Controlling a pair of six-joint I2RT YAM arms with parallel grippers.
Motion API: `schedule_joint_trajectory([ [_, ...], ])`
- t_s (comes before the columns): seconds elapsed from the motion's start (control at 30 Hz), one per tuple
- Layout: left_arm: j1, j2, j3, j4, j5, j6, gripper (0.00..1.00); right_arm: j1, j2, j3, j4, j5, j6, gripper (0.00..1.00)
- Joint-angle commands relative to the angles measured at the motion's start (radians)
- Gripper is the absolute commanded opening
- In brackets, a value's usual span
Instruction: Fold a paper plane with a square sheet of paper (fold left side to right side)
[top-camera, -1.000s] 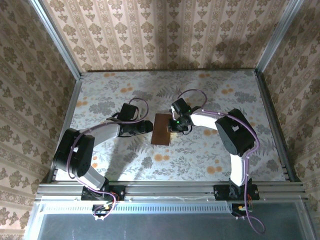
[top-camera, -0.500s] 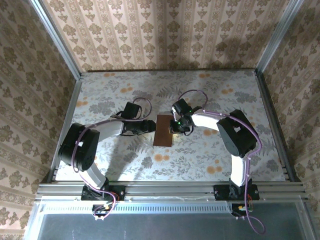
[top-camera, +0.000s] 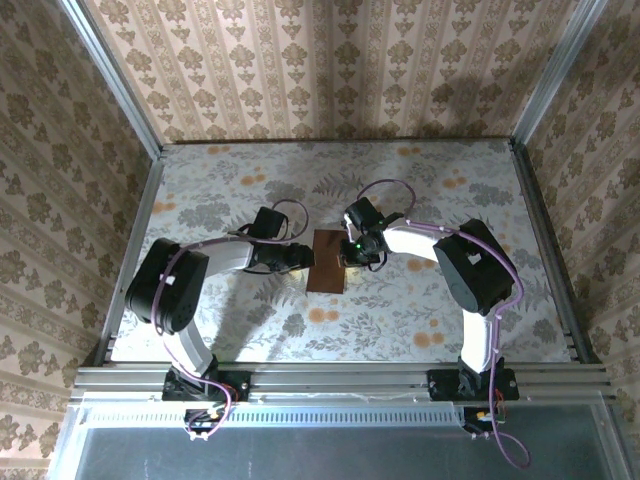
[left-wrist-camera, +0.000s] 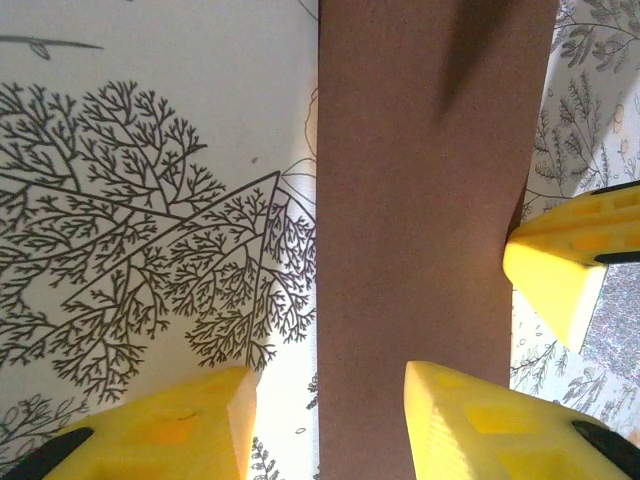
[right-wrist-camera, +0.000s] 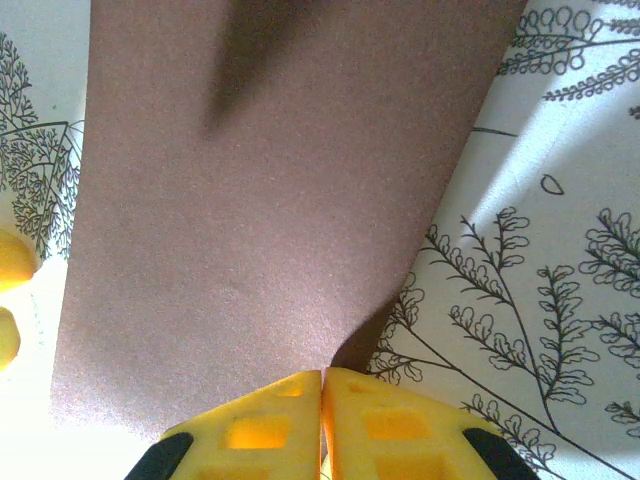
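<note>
Shows a dark brown sheet of paper (top-camera: 326, 260) lying flat, central on the table (top-camera: 430, 190), a narrow strip. Flanked on its left edge by the left gripper (top-camera: 303, 258), fingers (left-wrist-camera: 480, 425) spread astride that edge. Met on the right edge by the right gripper (top-camera: 346, 256), fingers (right-wrist-camera: 260, 430) pressed together; unclear whether paper sits between them. Far end cut off in both wrist views.

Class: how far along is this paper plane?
Done: the dark reddish-brown paper sheet lies as a narrow rectangle, apparently folded in half. In hand: left fingers open astride its left edge, right fingers shut at its right edge. Left: corners unfolded, no point yet.
</note>
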Motion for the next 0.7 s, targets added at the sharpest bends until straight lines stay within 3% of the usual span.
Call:
schedule_joint_trajectory([
  [0.0,-0.011,0.02,0.016,0.019,0.028,-0.018,0.43,0.003,0.027,-0.035,-0.083,0.04,-0.005,0.13],
  [0.17,-0.014,0.027,0.018,0.019,0.032,-0.019,0.36,0.003,0.031,-0.037,-0.078,0.04,0.002,0.13],
  [0.5,-0.021,0.053,0.022,0.035,0.048,-0.028,0.35,0.004,0.029,-0.033,-0.084,0.043,0.001,0.14],
  [0.67,-0.022,0.062,0.024,0.041,0.061,-0.031,0.29,0.004,0.029,-0.033,-0.083,0.043,0.003,0.14],
])
